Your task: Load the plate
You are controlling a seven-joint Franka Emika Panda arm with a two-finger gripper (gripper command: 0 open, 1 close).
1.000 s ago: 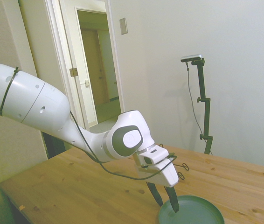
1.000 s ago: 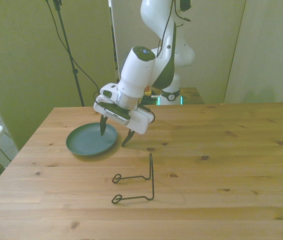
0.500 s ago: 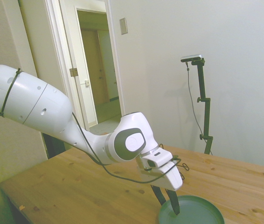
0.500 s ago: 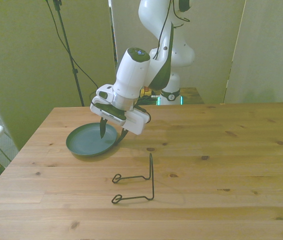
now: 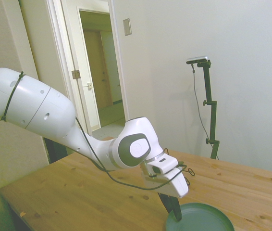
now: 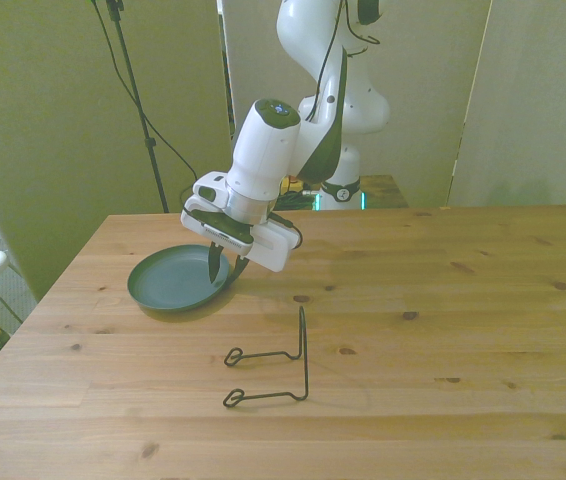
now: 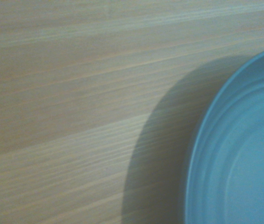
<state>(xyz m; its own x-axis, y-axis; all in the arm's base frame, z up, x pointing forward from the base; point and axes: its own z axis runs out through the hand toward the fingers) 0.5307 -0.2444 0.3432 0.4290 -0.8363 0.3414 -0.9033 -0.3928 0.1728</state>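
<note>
Clamping round dark teal-green plate (image 6: 170, 283) rim in white two-finger gripper (image 6: 221, 264); black wire rack (image 6: 273, 365) awaiting loading.

In the front view, the plate (image 6: 171, 285) sits at mid-left with the gripper (image 6: 225, 268) at its right rim, blocking that side. The wire rack (image 6: 275, 366) stands apart at lower centre. The table (image 6: 463, 330) lies bare across the frame's right half and lower left.
</note>
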